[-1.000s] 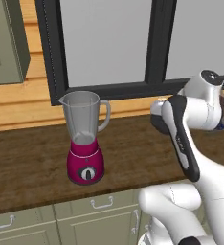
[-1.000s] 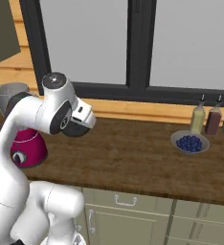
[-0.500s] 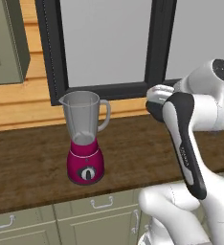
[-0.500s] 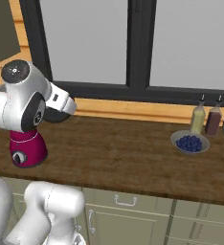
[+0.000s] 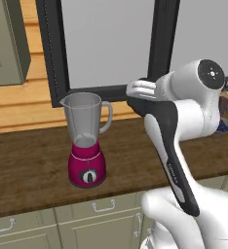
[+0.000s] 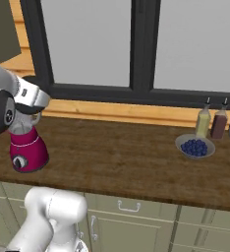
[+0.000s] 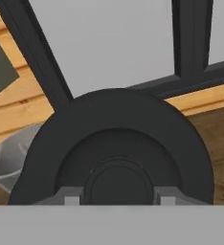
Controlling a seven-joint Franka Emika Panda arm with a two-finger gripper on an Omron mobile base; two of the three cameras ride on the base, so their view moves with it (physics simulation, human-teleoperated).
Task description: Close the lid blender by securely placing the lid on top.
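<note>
Your gripper (image 7: 117,198) holds the lid (image 7: 114,148) — the black disc sits between the jaws at the hand view's centre. The blender (image 5: 86,141) stands centre-left in the left base view, mouth open; the hand hangs to its right, a little above the rim, so you must carry left. In the hand view, grey jar glass peeks out at lower left.
</note>
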